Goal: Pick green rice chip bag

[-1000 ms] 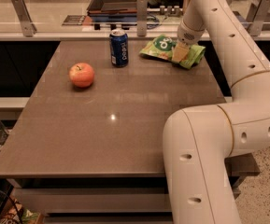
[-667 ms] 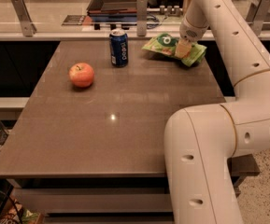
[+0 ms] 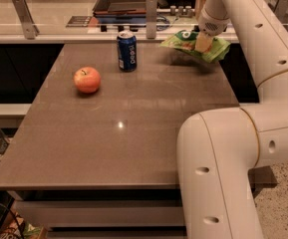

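Note:
The green rice chip bag [image 3: 183, 40] is a light-green crinkly pouch at the far right of the brown table [image 3: 133, 133]. It hangs a little above the tabletop, with its shadow on the surface below. My gripper [image 3: 203, 43] comes down from above on the bag's right half and is shut on it. The white arm [image 3: 233, 148] reaches across the right side of the view and hides the table's right edge.
A blue soda can [image 3: 127, 51] stands upright at the far middle of the table, left of the bag. A red-orange apple [image 3: 87, 79] lies further left and nearer. A counter with metal rail posts [image 3: 151, 15] runs behind the table.
The gripper has risen with the bag in it. The bag has come off the tabletop and moved slightly up and to the right. The can and apple have not moved.

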Controlling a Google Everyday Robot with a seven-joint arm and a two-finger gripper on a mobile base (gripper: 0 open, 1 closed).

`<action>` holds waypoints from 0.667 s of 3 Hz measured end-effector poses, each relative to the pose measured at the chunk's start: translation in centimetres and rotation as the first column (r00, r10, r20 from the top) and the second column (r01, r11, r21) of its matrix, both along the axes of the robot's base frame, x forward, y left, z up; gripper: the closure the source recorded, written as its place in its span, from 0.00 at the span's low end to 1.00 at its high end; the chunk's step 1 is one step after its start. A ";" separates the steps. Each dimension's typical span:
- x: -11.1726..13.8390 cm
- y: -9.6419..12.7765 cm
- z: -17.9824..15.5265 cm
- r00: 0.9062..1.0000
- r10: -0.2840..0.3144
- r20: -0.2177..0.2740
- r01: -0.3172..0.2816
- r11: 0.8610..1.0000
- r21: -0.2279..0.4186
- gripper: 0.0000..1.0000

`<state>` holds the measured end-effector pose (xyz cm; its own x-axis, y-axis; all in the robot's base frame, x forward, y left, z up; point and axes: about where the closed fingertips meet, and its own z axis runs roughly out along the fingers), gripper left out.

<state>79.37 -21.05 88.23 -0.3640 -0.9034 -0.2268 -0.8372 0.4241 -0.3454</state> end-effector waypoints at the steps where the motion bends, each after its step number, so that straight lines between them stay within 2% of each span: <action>1: -0.4 -0.6 1.7 1.000 -0.026 0.018 0.026 0.999 -0.029 1.00; 2: -0.8 -1.1 4.0 0.998 -0.050 0.050 0.053 0.997 -0.063 1.00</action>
